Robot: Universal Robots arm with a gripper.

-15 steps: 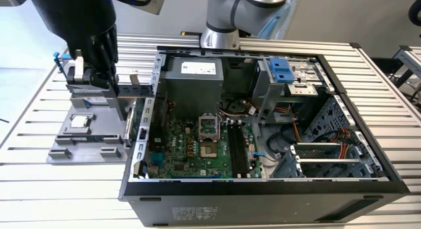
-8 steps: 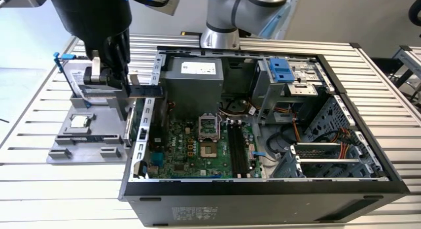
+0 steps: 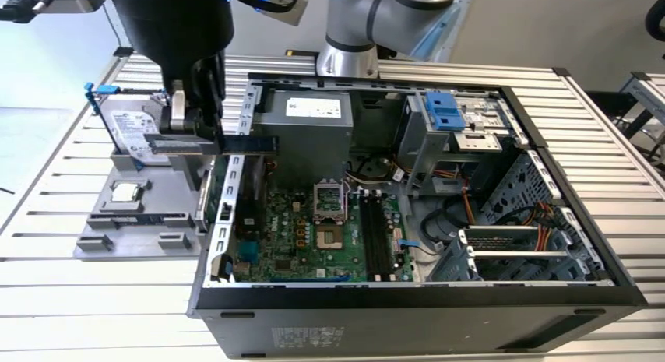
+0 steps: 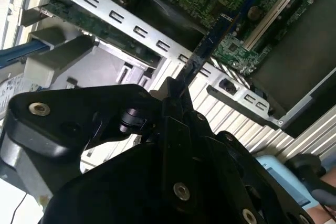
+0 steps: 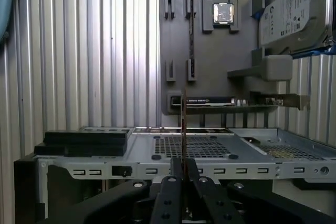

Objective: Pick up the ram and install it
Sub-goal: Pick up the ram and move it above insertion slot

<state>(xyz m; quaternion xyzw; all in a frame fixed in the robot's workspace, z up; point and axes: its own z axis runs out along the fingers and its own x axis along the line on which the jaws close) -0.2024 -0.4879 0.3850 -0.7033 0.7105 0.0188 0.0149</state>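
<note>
My gripper (image 5: 183, 167) is clamped on the ram (image 5: 182, 124), a thin, dark, flat stick jutting ahead, apparently over the perforated grey case wall (image 5: 220, 148).

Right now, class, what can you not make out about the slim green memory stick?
The slim dark-green ram stick: edge-on in the first wrist view, chips and label unseen there.
The black gripper: in the exterior view its body hides where the jaws meet the stick.
The silver hard drive: cut off by the first wrist view's edge.
</note>
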